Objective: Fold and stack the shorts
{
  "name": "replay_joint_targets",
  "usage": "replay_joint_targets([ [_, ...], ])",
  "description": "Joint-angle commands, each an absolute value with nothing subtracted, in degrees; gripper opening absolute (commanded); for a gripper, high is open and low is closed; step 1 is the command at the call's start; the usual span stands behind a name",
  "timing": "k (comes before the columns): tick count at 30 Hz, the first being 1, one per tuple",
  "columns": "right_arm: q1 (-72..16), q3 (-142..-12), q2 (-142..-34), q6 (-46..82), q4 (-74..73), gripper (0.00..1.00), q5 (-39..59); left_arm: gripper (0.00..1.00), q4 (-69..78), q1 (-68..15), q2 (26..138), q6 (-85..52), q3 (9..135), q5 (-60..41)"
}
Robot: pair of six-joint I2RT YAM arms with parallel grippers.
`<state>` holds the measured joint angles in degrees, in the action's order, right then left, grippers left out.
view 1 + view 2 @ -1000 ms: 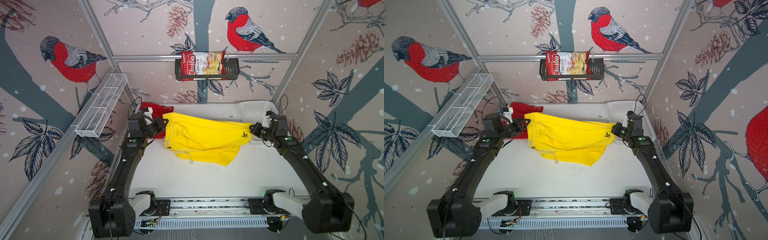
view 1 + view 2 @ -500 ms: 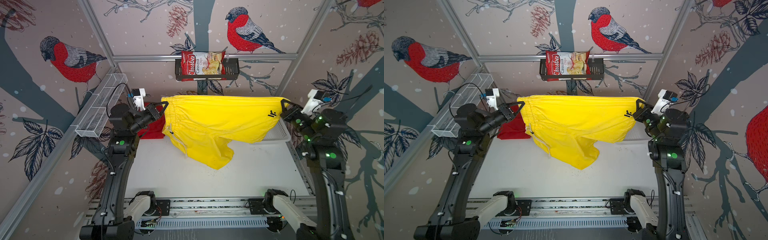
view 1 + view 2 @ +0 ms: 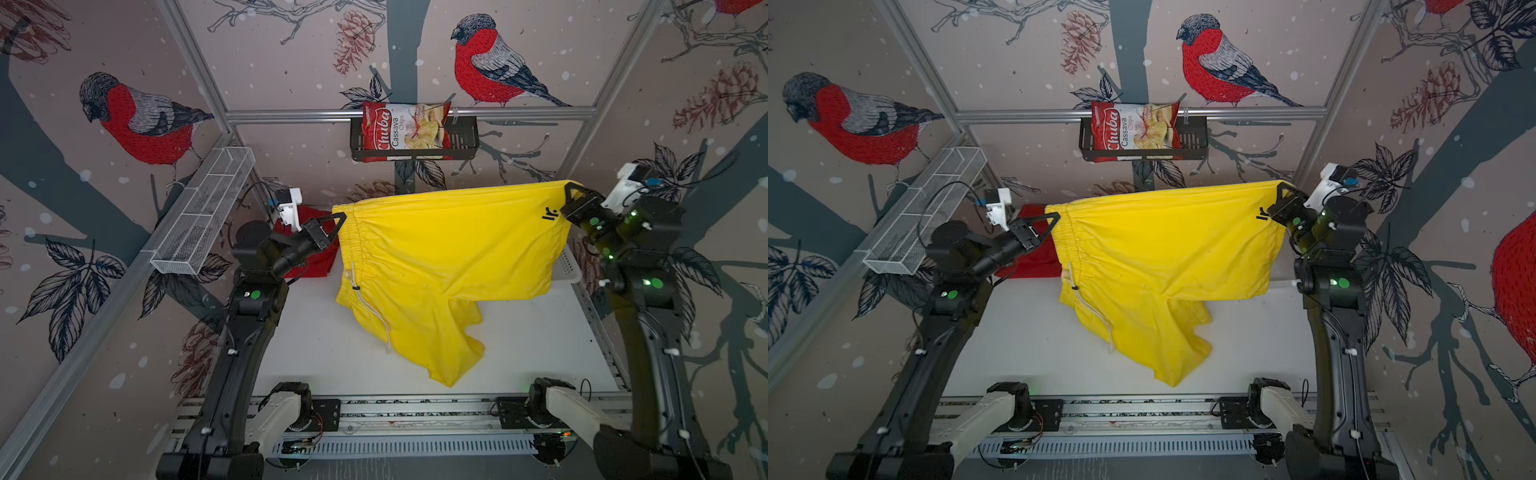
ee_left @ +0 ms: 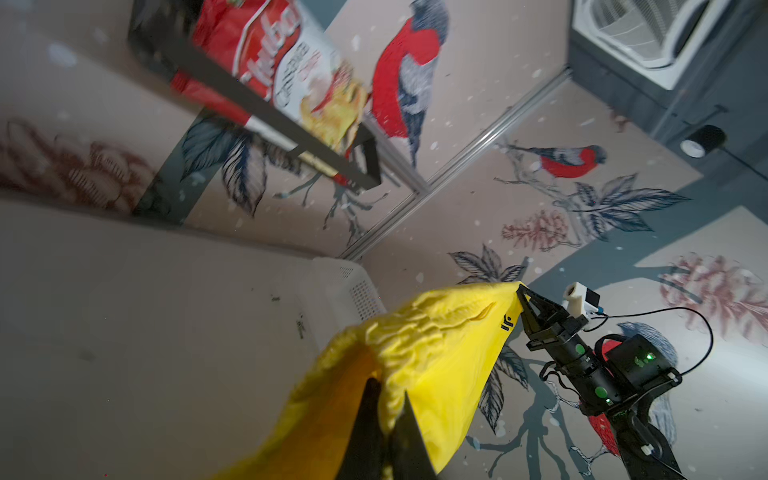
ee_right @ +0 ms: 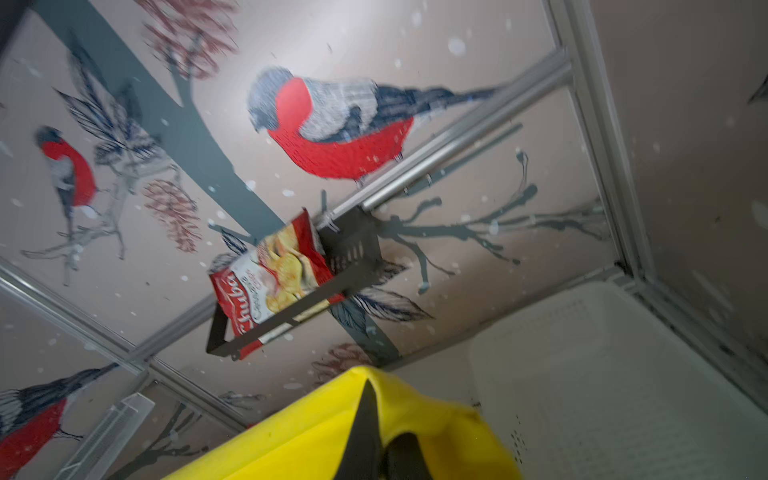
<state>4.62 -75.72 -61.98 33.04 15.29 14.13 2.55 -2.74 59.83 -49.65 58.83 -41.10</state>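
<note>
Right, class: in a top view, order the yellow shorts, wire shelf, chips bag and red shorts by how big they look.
1. yellow shorts
2. wire shelf
3. chips bag
4. red shorts, mostly hidden, so only the visible part is judged.

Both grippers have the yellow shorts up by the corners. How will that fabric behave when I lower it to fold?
Probably very floppy: the yellow shorts sag between the left gripper and right gripper, and one leg hangs down crumpled. Likely light, since two corner pinches carry them. The drawstring dangles loose and may trail or tuck under.
</note>
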Motion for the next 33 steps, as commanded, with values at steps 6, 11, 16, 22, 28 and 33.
replay_joint_targets([
  [6, -6.2, -67.9, -76.16, 28.47, 6.29, 0.0, -1.41, 0.0, 17.67, -1.59, 74.32, -50.69, 52.35, -32.92],
  [11, -7.47, -70.86, -89.77, 27.33, 6.91, 0.0, -1.39, 0.0, 22.95, -1.28, 83.58, -52.53, 52.62, -30.8],
  [16, -7.5, -74.29, -98.84, 26.31, 3.99, 0.0, -0.93, 0.0, 27.15, -2.37, 91.57, -51.51, 54.68, -27.22],
  [22, -7.35, -79.87, -106.37, 24.01, 3.52, 0.0, -3.73, 0.0, 29.0, -2.49, 101.26, -51.16, 60.07, -27.36],
  [28, -7.81, -85.11, -111.95, 22.26, 4.22, 0.01, -3.19, 0.0, 30.97, -3.16, 106.81, -51.44, 62.51, -28.03],
  [33, -7.83, -89.69, -115.14, 20.84, 5.18, 0.04, -4.0, 0.0, 29.71, -3.43, 107.84, -50.34, 63.36, -25.71],
])
